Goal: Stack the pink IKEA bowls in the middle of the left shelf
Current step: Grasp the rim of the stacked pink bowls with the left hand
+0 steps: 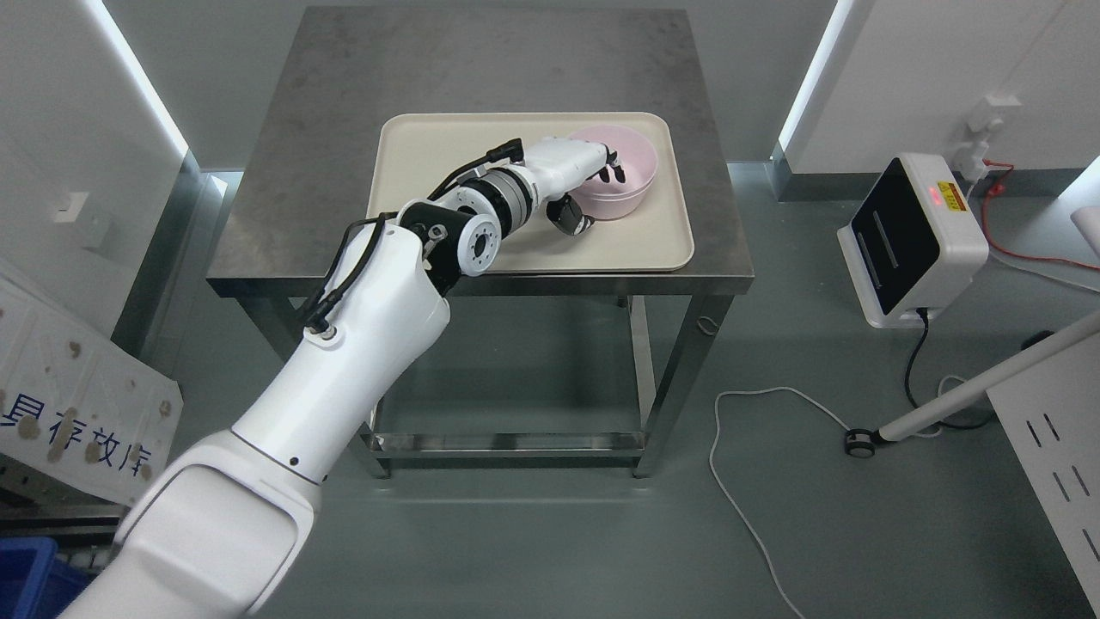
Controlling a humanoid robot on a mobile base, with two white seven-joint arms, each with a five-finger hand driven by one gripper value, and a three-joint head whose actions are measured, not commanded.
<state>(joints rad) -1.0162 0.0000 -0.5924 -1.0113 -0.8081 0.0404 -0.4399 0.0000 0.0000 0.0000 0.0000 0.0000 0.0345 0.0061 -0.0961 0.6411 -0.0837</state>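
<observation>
A grey metal table [344, 129] carries a cream tray [430, 163] on its top.

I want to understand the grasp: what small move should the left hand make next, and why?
Probably close the fingers and thumb on the rim of the pink bowl: the left hand sits at its near edge on the tray, fingers over the rim, thumb outside, and the bowl looks not yet lifted.

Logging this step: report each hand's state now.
Left hand: partly open at the pink bowl, fingers over its rim.
Right hand: not in view.
</observation>
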